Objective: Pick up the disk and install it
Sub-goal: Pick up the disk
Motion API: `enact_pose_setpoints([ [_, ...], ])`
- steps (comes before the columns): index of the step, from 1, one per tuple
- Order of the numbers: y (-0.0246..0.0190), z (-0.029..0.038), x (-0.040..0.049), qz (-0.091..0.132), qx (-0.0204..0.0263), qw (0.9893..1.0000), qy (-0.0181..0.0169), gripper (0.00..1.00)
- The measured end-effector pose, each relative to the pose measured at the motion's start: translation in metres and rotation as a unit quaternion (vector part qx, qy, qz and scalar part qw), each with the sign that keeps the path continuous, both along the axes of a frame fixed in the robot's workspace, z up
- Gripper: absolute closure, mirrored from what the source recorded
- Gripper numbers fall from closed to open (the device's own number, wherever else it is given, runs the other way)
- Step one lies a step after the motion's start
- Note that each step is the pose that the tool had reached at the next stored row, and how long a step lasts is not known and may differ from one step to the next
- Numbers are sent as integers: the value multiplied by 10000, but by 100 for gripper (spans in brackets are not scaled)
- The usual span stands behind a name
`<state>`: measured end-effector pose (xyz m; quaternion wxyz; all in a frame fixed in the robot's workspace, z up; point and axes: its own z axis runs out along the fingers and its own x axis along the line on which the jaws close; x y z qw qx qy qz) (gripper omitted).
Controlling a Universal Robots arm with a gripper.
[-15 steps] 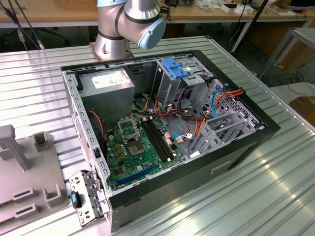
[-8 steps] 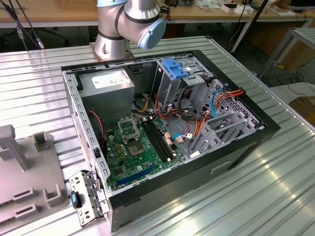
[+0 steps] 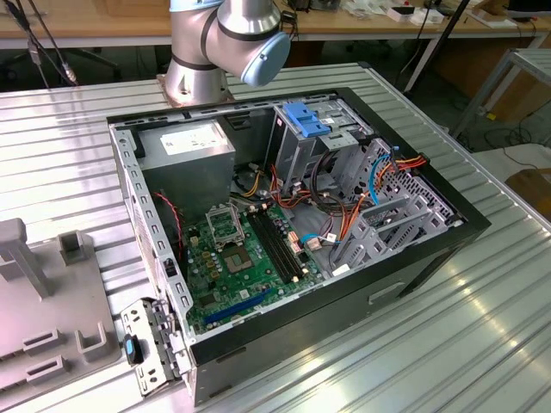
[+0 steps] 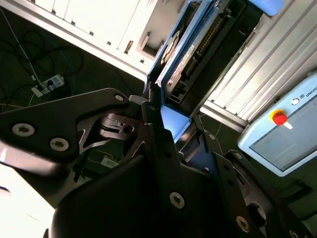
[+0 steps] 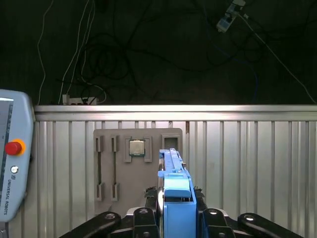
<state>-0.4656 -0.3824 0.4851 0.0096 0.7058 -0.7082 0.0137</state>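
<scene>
My gripper (image 5: 176, 206) is shut on the disk (image 5: 171, 166), a flat grey drive in a light-blue plastic rail bracket. In the first wrist view the disk is edge-on between the black fingers (image 5: 148, 203), over a grey fixture plate (image 5: 106, 163). In the second wrist view the disk (image 4: 184, 57) extends away from the gripper (image 4: 176, 123), with the fingers (image 4: 154, 124) clamping its light-blue end.
In the exterior view an open computer case (image 3: 430, 249) lies on the ribbed metal table (image 3: 69, 146). Inside it are a metal drive cage with a blue latch (image 3: 306, 119), a power-supply box (image 3: 185, 142) and a green motherboard (image 3: 237, 262). A teach pendant (image 5: 11, 168) lies near the fixture plate, which holds a processor chip (image 5: 137, 148).
</scene>
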Motion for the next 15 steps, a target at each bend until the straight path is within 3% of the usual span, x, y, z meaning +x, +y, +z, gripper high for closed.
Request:
enact_pose_setpoints([
  [5,0,157,0,0,-17,10000,-12,63],
  [11,0,286,0,0,-19,10000,-17,63],
  [15,0,456,0,0,-23,10000,-21,63],
])
